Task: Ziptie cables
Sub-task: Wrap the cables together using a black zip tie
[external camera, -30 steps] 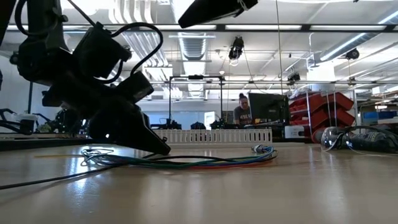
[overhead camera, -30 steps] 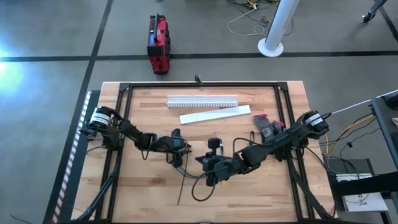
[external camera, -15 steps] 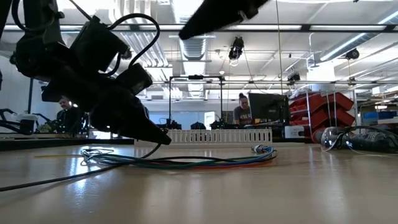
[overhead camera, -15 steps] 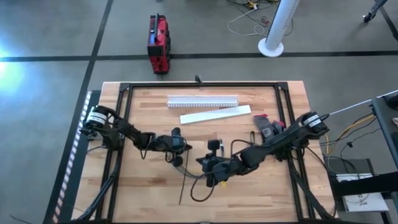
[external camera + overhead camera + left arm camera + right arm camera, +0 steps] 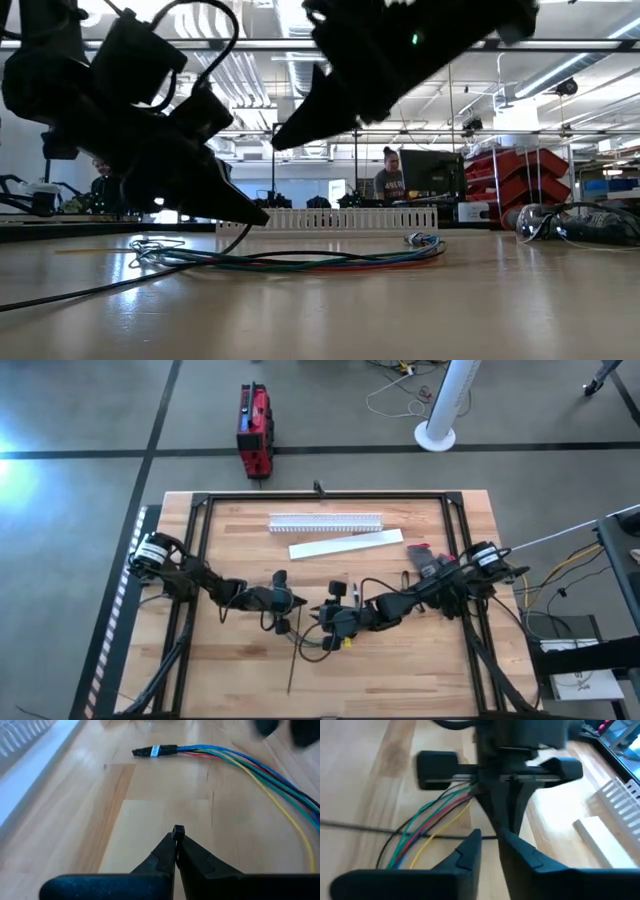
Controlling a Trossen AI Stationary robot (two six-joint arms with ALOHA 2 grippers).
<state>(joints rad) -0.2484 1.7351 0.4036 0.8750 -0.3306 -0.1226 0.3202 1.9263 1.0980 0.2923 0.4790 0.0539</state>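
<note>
The left gripper (image 5: 175,836) is closed, its fingertips pinching the small square head of a zip tie (image 5: 178,831) just above the table (image 5: 150,785). In the high view it sits near the table's middle, left of centre, and the tie's black strap (image 5: 293,665) trails from it toward the near edge.

The right gripper (image 5: 487,840) has its fingers parted by a narrow gap and holds nothing. It faces the left gripper at close range, tips almost meeting over the cables (image 5: 318,644).

The cables, blue, green, red and yellow, lie loose on the wood between and beside the two grippers. The left wrist view shows their black-sleeved end (image 5: 154,750) ahead of the left gripper, the strands fanning apart from it. The tie is not yet around them.

Risks:
- The tie head is held only at the extreme fingertips. Any side load from the strap could twist it out of the pinch.
- The strands are spread. A loop could miss one or more.
- The grippers are close. A misjudged approach could cause contact between fingers.
</note>
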